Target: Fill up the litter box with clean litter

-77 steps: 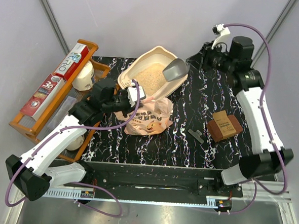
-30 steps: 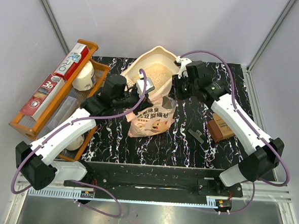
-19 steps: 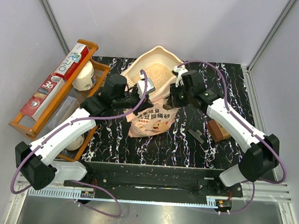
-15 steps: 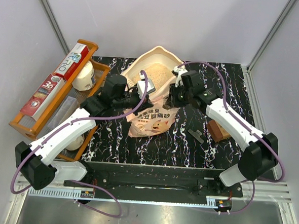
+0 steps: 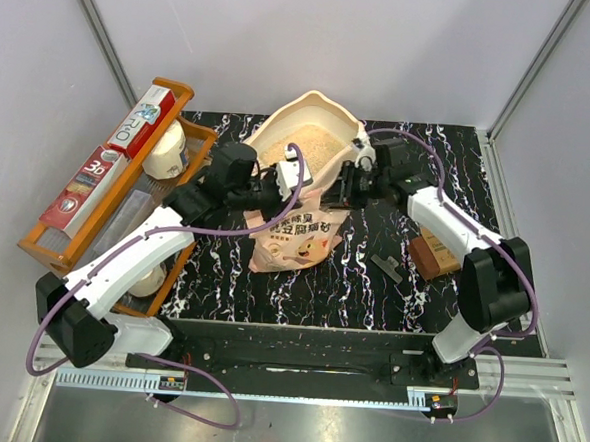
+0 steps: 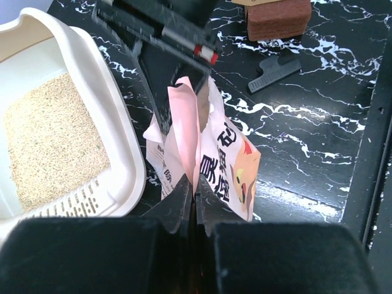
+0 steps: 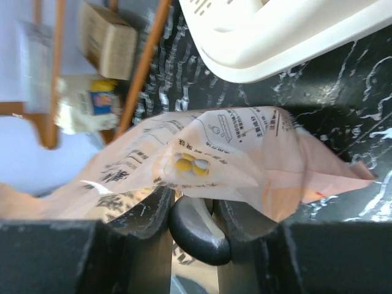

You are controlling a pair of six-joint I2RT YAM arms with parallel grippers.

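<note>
The cream litter box point(image 5: 264, 129) stands at the back centre with pale clean litter point(image 5: 305, 146) spread inside it; it also shows in the left wrist view, litter box point(image 6: 113, 131) and litter point(image 6: 49, 144). Just in front of it stands a pink printed bag point(image 5: 294, 231). My left gripper point(image 5: 275, 188) is shut on the bag's upper edge point(image 6: 187, 131), jaws pinched on the film point(image 6: 196, 179). My right gripper point(image 5: 351, 184) reaches over the bag's mouth, shut on a dark grey scoop handle point(image 7: 199, 236). The scoop's bowl is hidden by the bag point(image 7: 245, 153).
An orange wooden rack point(image 5: 49, 236) with boxes and a white pouch stands along the table's left side. A brown block point(image 5: 441, 250) and a small grey clip point(image 5: 384, 268) lie on the black marbled tabletop at the right. Grey walls close in the back.
My right arm has swung left and down from beside the litter box to the bag's mouth, carrying the scoop. My left gripper still holds the bag's edge, moved slightly sideways.
</note>
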